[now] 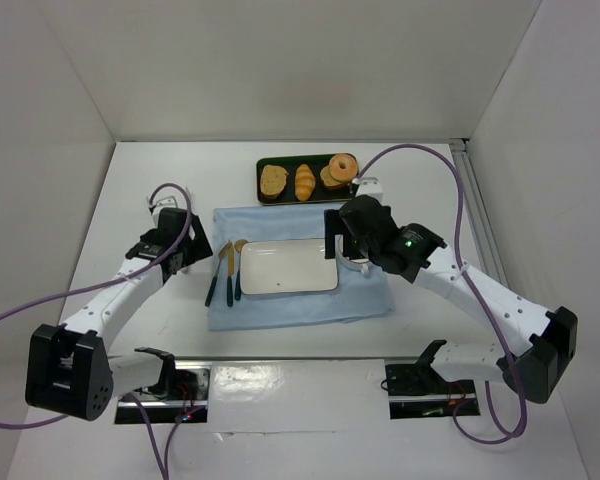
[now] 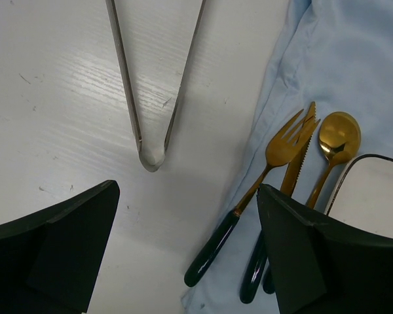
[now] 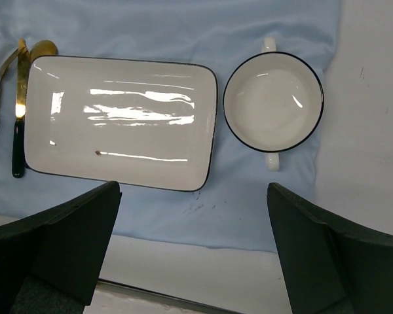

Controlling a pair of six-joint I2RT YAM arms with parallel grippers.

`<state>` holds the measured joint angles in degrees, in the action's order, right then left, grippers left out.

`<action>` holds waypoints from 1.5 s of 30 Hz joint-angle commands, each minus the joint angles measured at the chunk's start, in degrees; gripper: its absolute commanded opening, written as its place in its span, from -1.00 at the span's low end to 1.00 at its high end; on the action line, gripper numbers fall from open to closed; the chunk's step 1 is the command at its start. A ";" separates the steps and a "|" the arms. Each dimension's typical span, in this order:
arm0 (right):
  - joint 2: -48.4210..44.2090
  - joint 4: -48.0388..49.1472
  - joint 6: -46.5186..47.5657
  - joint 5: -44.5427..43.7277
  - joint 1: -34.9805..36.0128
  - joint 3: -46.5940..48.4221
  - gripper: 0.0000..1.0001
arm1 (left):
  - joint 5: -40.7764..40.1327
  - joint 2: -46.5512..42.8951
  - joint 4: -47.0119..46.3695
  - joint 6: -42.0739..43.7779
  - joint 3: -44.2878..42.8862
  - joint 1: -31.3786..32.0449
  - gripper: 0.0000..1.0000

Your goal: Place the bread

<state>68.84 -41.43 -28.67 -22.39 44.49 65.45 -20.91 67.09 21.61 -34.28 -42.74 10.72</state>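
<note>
The left hand [image 1: 185,240] is seen released, its dark fingers [image 2: 59,248] spread wide with nothing gripped between them, poised above the white counter [image 1: 130,190] by the left edge of a pale blue cloth [image 1: 300,305]. Just ahead of it, in the left wrist view, a pair of metal tongs [image 2: 150,159] is laid flat on the counter, its arms opening away from the hand. To the right of the tongs, a gold fork [image 2: 281,145], knife [image 2: 295,167] and spoon [image 2: 339,134] with dark handles are lined up side by side on the cloth, just beside a white rectangular plate [image 1: 288,267].

The right hand [image 1: 345,235] is likewise released, nothing being held between its fingers, and is poised over the right part of the cloth. Below it, in the right wrist view, the plate is shown with a small dark speck on its glossy surface, and a white two-handled bowl [image 3: 273,101] with a dark rim is set just to the plate's right, not touching it.

The bread [image 1: 304,181] is found on a dark tray [image 1: 287,165] at the far side of the counter, beyond the cloth and apart from both hands. It is flanked on the tray by a toast slice [image 1: 272,179] to its left and a donut [image 1: 343,166] to its right.
</note>
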 commanded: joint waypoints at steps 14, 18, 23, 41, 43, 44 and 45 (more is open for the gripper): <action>2.09 3.02 0.28 0.07 -0.54 1.43 1.00 | 2.80 12.79 -5.96 0.79 -3.31 -6.14 1.00; 1.56 2.49 0.28 -0.46 -1.07 1.43 1.00 | 3.33 15.87 -6.49 1.32 -4.54 -7.29 1.00; 1.56 2.49 0.28 -0.46 -2.21 1.43 1.00 | 3.86 19.48 -7.02 2.73 -7.70 -7.82 1.00; 1.03 1.97 1.33 0.60 -4.85 0.38 1.00 | 4.38 28.71 -8.07 3.78 -12.27 -8.88 0.98; 0.51 1.97 1.33 0.60 -4.85 -0.15 1.00 | 4.38 30.11 -8.07 3.78 -12.81 -9.40 0.98; 0.51 1.97 1.33 0.60 -4.85 -0.15 1.00 | 4.38 30.12 -8.59 3.78 -12.81 -9.40 0.98; 0.51 1.44 0.81 0.60 -4.85 -0.15 1.00 | 4.38 30.81 -8.60 3.78 -13.50 -9.40 0.98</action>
<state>70.98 -41.19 -27.99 -21.58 39.94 65.36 -16.95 96.40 14.44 -31.46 -53.87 1.87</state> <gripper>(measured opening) 0.999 0.993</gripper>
